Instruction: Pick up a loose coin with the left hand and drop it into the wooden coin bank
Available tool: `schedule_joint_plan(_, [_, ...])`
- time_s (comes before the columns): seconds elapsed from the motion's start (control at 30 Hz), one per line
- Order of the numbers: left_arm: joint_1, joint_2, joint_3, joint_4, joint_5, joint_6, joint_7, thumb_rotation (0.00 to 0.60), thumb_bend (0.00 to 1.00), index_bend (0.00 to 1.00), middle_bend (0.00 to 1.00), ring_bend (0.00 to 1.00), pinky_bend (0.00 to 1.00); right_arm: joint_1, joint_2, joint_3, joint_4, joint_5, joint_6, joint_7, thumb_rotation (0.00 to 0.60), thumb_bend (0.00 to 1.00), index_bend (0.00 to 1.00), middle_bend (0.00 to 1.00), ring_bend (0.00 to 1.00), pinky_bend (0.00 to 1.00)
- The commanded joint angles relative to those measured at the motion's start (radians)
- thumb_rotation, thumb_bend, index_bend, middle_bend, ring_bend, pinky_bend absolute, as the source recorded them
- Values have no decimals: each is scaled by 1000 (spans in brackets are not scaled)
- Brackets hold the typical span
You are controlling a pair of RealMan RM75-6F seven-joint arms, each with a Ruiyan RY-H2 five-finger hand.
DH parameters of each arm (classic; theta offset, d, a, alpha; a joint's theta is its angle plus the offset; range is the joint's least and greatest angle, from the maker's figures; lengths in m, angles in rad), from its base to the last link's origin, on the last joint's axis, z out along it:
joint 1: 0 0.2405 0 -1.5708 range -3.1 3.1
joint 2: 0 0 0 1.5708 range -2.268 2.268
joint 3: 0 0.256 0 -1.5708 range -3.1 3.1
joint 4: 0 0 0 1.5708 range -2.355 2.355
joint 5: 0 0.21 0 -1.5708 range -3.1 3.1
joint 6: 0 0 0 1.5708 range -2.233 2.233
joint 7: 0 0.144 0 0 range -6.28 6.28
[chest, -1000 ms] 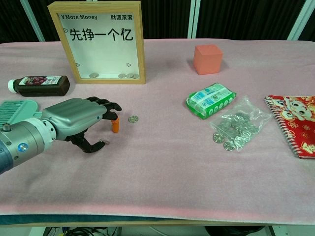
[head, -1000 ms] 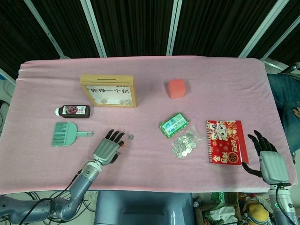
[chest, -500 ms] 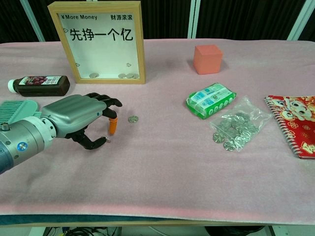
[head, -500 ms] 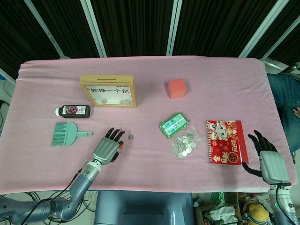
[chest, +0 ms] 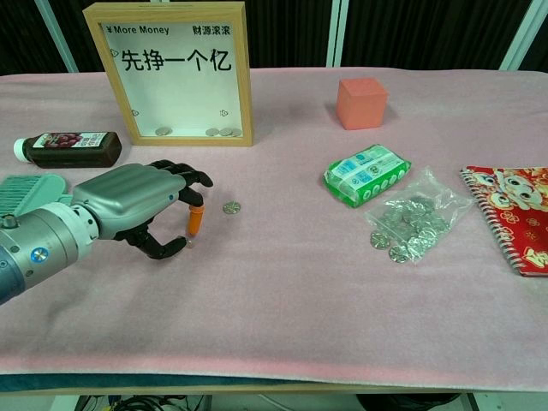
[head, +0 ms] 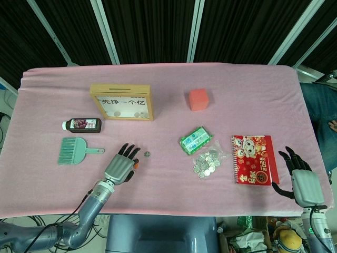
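The wooden coin bank [head: 122, 101] [chest: 178, 73] stands upright at the back left, with a few coins behind its window. A single loose coin [head: 147, 154] [chest: 231, 206] lies flat on the pink cloth. My left hand [head: 122, 165] [chest: 137, 205] hovers palm down just left of this coin, a small gap between them. Its orange fingertip [chest: 196, 221] points down at the cloth and the thumb curls under toward it, with a coin between them. My right hand [head: 301, 179] hovers with fingers spread at the front right edge, beside the red notebook.
A dark bottle [chest: 68, 148] and a green brush [head: 75, 149] lie left of my left hand. A green packet [chest: 366, 175], a clear bag of coins [chest: 413, 214], a pink cube [chest: 360, 102] and a red notebook [chest: 514, 214] lie to the right.
My left hand's thumb has curled in closer to the orange fingertip. The hand itself has barely shifted, and the coin and right hand have not moved.
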Motion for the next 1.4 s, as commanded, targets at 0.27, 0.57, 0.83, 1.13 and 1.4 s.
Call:
schedule_joint_plan(0.27, [6,-4,-4,10,6,0,-2,600,408,539,122,0,0,0,0,0,0,2,-1,1,600,145,140,22,99,193])
schedule_joint_plan(0.57, [9,-3,-10,8,3,-1,8,600,414,559,132,0,0,0,1,0,-1,3,-3,2,600,145,139,22,99,193])
schedule_joint_plan(0.83, [11,-5,-11,10,2,-4,16,600,420,570,139,0,0,1,1,0,-2,3,-4,2,600,145,140,22,99,193])
schedule_joint_plan(1.13, [13,-11,-13,20,0,-8,19,600,435,581,151,0,0,2,3,-1,-3,4,-7,3,600,145,140,22,99,193])
schedule_joint_plan(1.4, [15,-13,-16,17,0,-7,24,600,450,608,174,0,0,2,5,-2,-6,4,-10,4,600,145,140,22,101,193])
